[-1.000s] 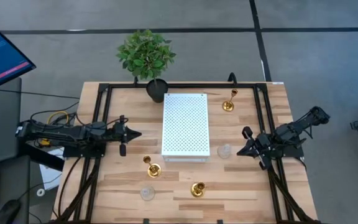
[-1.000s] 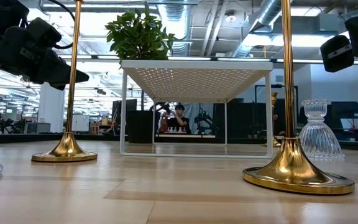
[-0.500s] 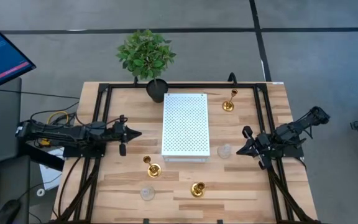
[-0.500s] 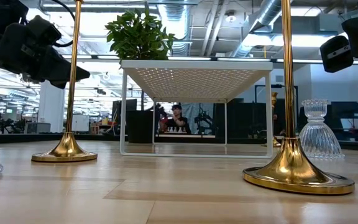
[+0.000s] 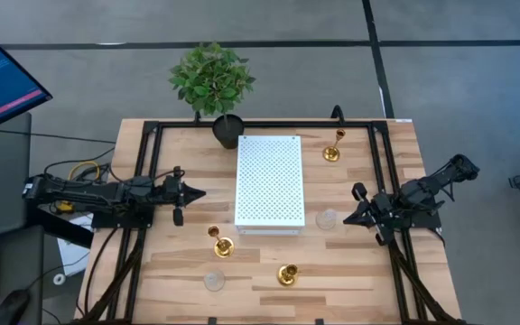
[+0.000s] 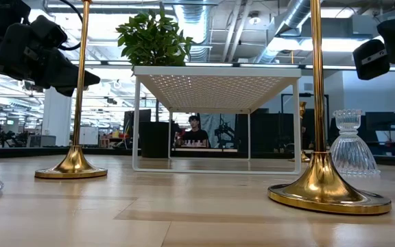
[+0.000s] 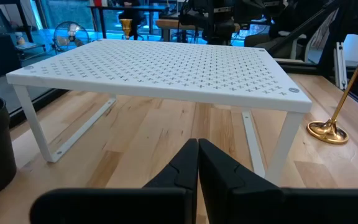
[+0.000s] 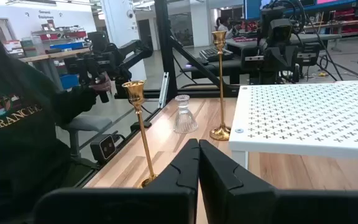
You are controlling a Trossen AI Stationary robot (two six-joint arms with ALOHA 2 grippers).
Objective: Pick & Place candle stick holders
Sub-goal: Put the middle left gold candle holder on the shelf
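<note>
Three gold candle stick holders stand on their round bases: one front left of centre [image 5: 220, 242], one at the front [image 5: 287, 273], one at the far right [image 5: 332, 149]. Two clear glass holders stand at the front left [image 5: 214, 280] and beside the white board's near right corner [image 5: 327, 218]. My left gripper [image 5: 197, 192] is shut and empty, held above the table left of the board. My right gripper [image 5: 347, 219] is shut and empty, just right of the glass holder. In the low view the gold stems [image 6: 81, 82] [image 6: 315, 82] rise upright.
The white perforated board [image 5: 270, 181] stands on thin legs mid-table. A black-potted green plant [image 5: 213, 81] stands at the far edge. A black frame [image 5: 148, 181] runs along the table's sides. A person in a dark sweater [image 8: 17, 124] shows beside the table in the right wrist view.
My left gripper has risen a little, still shut. The holders have stayed where they were.
</note>
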